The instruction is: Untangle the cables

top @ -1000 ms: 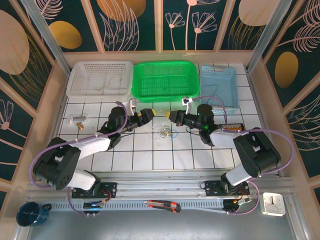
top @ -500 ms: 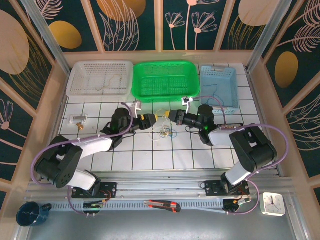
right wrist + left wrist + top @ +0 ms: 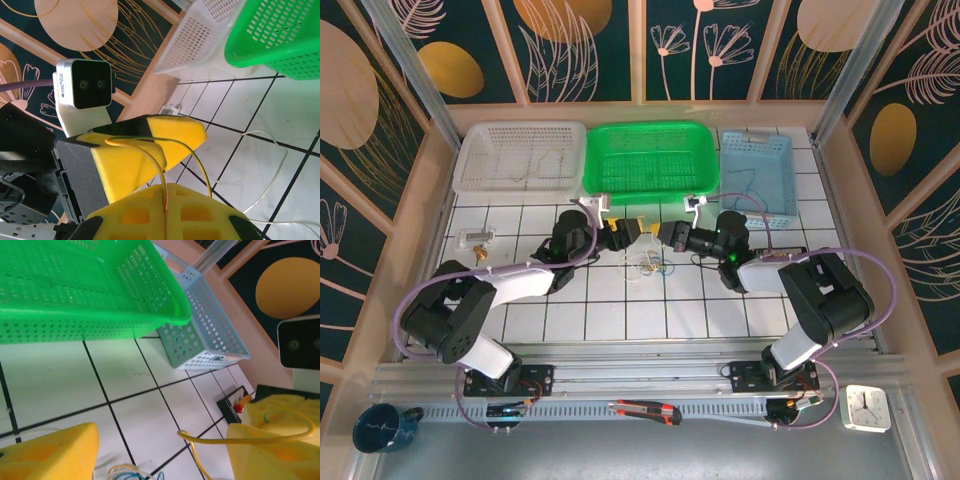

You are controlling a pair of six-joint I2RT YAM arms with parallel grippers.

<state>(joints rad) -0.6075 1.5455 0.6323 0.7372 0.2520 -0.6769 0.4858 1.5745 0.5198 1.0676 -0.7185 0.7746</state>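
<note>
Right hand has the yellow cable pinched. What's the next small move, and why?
Probably close the left hand on the yellow cable. It is open, and the cable runs into its gap from the right hand, which is shut on it near the clump. A second grip would let the hands pull apart.

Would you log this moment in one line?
left gripper open | right gripper shut on thin yellow cable | knotted cable clump on tiled table
</note>
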